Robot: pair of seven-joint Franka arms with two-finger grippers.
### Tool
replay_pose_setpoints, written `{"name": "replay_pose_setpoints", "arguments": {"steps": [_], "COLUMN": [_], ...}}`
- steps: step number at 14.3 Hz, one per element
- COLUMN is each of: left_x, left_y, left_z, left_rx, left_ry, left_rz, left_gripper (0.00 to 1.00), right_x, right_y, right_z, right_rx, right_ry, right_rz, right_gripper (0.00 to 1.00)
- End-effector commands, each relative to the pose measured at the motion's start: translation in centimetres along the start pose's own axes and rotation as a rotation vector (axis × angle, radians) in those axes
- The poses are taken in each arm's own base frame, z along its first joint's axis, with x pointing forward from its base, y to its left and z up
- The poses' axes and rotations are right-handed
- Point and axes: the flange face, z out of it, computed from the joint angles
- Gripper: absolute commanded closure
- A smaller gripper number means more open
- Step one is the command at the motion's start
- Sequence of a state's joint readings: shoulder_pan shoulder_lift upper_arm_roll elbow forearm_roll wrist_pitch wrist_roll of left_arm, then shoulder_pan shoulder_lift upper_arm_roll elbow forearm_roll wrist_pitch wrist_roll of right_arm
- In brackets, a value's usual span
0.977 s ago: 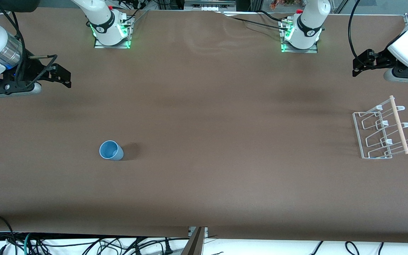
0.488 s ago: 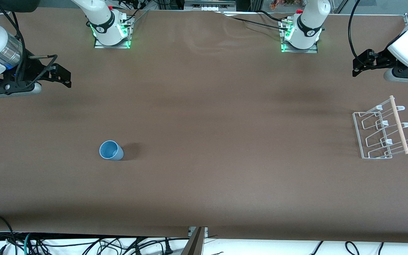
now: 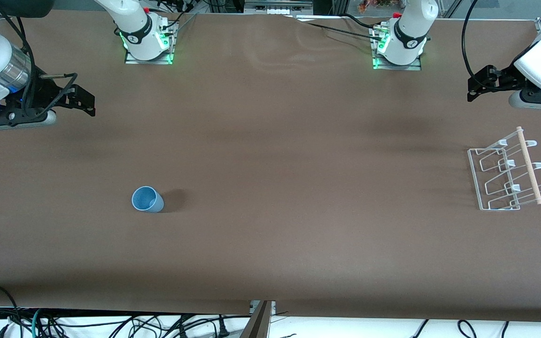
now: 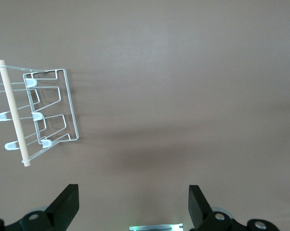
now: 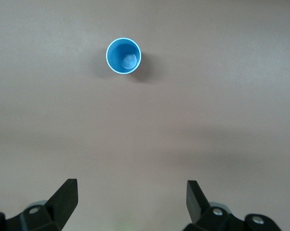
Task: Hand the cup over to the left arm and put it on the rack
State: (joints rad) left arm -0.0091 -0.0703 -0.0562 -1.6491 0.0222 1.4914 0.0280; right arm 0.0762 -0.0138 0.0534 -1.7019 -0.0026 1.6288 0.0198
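The cup [image 3: 147, 199] stands upright on the tabletop [image 3: 270, 234] toward the right arm's end, well apart from the rack [image 3: 505, 176]. We judge it light, slick plastic: pinch across its wall. Right gripper [image 3: 82, 101] and left gripper [image 3: 475, 89] hover, jaws released.

Wide bench [image 3: 270, 155] under a matte brown covering, soft shadow bands lying across it, faint ripples showing in the covering along the bases' edge, black cables [image 3: 111, 324] tangling on a pale floor below the camera-side edge
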Motion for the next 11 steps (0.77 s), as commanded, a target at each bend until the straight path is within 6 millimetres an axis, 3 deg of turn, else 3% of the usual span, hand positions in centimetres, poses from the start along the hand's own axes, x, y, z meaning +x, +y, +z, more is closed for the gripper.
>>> {"name": "replay_pose_setpoints", "arguments": {"steps": [1, 11], "left_x": [-0.54, -0.57], "left_y": [-0.05, -0.02], "left_z": [-0.47, -0.51], "left_rx": [-0.016, -0.012], "left_ry": [0.008, 0.006], "left_rz": [0.009, 0.012], "left_gripper": [0.0, 0.0], "right_x": [-0.19, -0.48], "right_y": [-0.06, -0.38], "right_z": [-0.08, 0.11], "right_rx": [-0.007, -0.008], "right_ry": [-0.014, -0.043], "right_rz": [-0.019, -0.024], "right_gripper": [0.0, 0.0]}}
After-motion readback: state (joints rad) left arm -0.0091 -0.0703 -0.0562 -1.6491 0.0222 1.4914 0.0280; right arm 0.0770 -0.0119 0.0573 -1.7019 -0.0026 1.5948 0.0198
